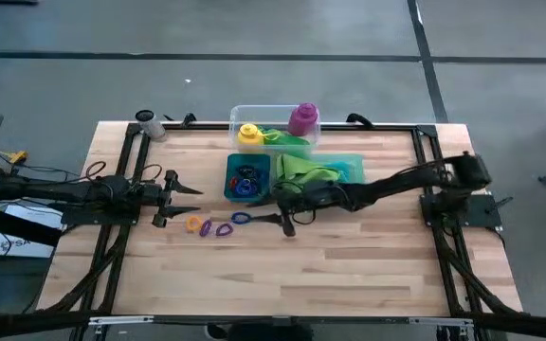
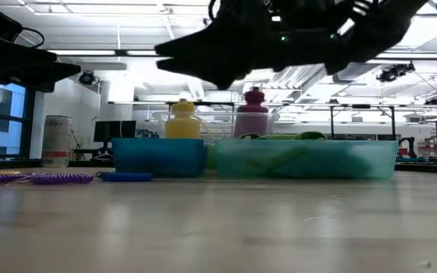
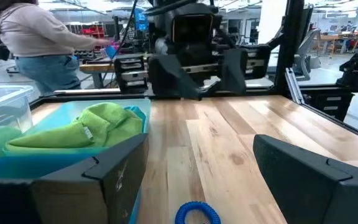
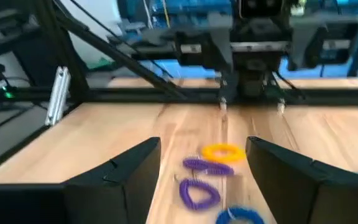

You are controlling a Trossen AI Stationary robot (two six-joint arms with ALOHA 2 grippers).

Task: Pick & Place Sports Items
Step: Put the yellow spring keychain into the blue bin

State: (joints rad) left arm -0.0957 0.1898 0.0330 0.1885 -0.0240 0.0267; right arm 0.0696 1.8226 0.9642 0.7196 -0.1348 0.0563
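Several small coiled rings lie on the table: orange (image 1: 194, 224), purple (image 1: 224, 228) and blue (image 1: 241, 219). They also show in the right wrist view, orange (image 4: 222, 151), purple (image 4: 197, 193) and blue (image 4: 241, 216). More rings (image 1: 246, 182) lie in the blue bin, and a lime-green cloth (image 1: 309, 170) in the teal tray to its right. A yellow bottle (image 1: 248, 135) and a purple bottle (image 1: 303, 118) stand in the clear tub (image 1: 273, 142). My right gripper (image 1: 277, 212) is open above the table, just right of the blue ring. My left gripper (image 1: 190, 197) is open, left of the rings.
The blue bin and the teal tray (image 1: 354, 169) sit at mid-table with the clear tub just behind them. A white can (image 1: 150, 126) stands at the far left corner. A person (image 3: 39, 37) stands beyond the table. Bare wood lies along the near half of the table.
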